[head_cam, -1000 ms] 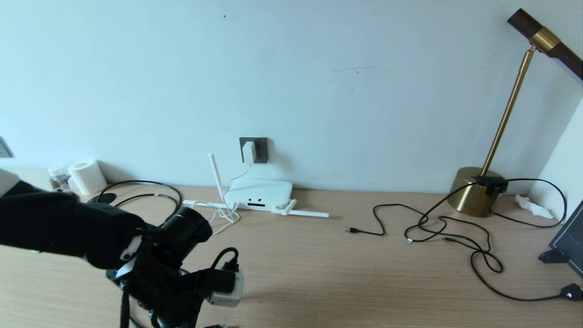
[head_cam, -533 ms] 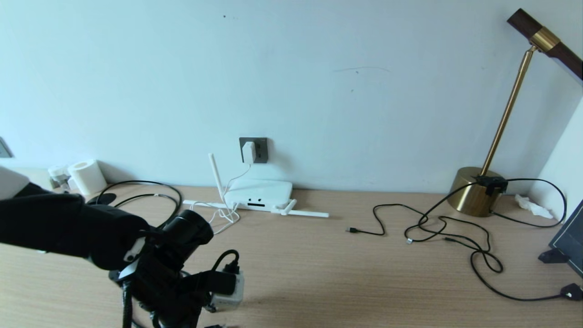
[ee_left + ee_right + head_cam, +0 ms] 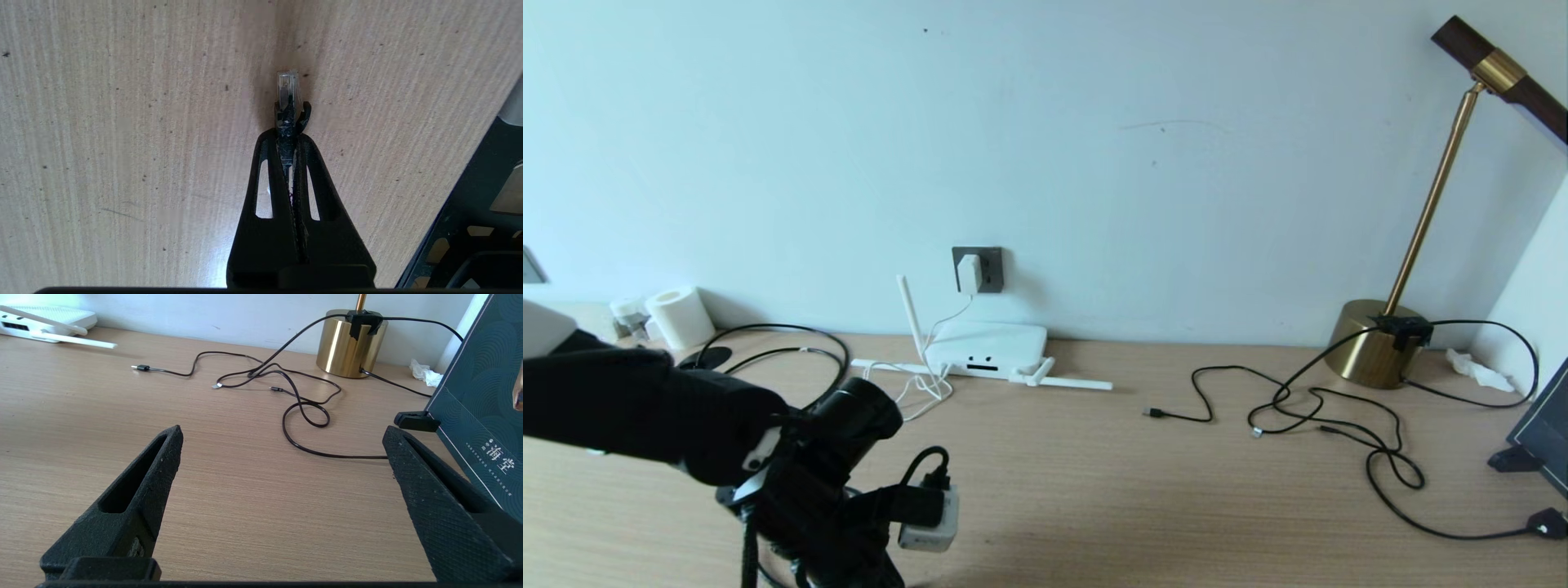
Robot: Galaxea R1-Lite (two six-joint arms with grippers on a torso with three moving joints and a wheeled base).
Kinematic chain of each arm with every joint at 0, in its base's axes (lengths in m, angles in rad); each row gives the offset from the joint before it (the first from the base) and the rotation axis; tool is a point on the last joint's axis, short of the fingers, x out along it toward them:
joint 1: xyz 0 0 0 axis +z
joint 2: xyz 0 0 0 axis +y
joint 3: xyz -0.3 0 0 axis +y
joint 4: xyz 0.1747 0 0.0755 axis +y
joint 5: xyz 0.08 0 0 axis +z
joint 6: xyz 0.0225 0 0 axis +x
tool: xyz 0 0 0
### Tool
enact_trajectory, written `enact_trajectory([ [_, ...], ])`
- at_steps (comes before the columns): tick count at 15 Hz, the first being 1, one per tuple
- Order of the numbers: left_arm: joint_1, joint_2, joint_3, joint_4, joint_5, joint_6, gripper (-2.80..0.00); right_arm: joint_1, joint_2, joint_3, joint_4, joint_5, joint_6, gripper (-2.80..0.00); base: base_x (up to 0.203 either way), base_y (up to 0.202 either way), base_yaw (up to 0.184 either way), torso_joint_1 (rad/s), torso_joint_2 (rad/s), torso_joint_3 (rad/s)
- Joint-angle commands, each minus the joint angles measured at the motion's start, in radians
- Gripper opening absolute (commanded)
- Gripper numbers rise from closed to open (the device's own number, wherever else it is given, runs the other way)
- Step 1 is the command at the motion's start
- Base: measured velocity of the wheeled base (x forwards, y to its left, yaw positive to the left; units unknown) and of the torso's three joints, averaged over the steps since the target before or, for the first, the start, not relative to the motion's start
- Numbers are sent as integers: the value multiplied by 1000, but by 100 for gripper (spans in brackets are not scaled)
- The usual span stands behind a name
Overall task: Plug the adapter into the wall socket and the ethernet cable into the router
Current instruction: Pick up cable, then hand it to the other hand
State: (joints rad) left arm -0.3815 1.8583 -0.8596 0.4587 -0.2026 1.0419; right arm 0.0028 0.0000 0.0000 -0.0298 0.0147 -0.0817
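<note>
- Done: adapter (image 3: pixel 969 272) sits in wall socket (image 3: pixel 989 269), apparently fully seated.
- Left: left gripper (image 3: pixel 289 122) pinches ethernet cable (image 3: pixel 287 87) plug; router (image 3: pixel 987 348) waits well beyond it.
- Right gripper (image 3: pixel 282 445) spread, idle.

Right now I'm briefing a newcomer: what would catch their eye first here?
The left hand, low at the desk's near left, shut on the ethernet cable with its clear plug tip poking out. Against the wall, the adapter sits in the wall socket above the router.

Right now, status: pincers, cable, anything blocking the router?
Left pincer shut on ethernet cable plug, low over desk. Right pincer open, empty. Adapter already in wall socket. Router front unobstructed.
</note>
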Motion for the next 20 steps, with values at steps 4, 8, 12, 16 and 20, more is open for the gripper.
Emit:
enact_trajectory([
  [4,21,-98,-6,-1,-69,-3,-280,0,0,11,-1,1,-1,0,0,0,0,0,0,0],
  [8,48,-111,-243,-6,-103,-5,-280,0,2,11,-1,1,-1,0,0,0,0,0,0,0],
  [12,31,12,-540,-7,-108,-48,-280,0,2,11,-1,7,-59,0,0,0,0,0,0,0],
  [16,11,122,-801,-5,-105,-62,-280,0,2,8,2,19,-71,0,0,0,0,0,0,0],
  [20,-82,146,-916,10,-76,-83,-280,0,128,-219,79,102,-32,0,0,0,0,0,0,0],
])
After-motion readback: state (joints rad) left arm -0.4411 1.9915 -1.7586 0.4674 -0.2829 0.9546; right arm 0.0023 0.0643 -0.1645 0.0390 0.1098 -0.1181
